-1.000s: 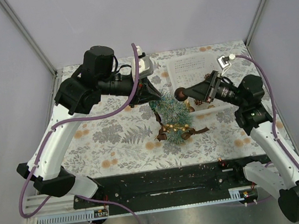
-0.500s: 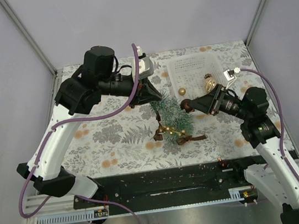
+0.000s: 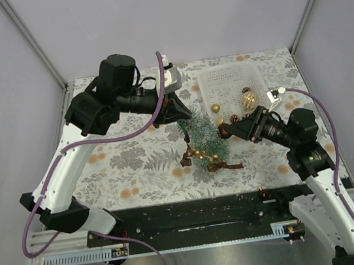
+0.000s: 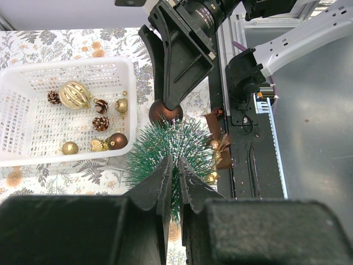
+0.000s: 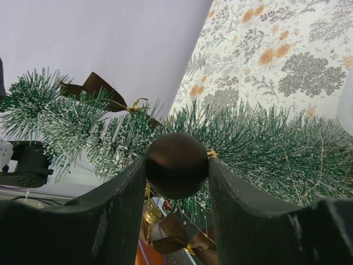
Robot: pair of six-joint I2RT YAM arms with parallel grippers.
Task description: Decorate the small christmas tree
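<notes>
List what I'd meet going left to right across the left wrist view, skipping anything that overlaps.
white basket → small christmas tree → brown ribbon bows → black mounting rail

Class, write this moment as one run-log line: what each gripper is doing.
left gripper: shut on tree tip | right gripper: holding brown ball at tree | basket: holds ornaments
</notes>
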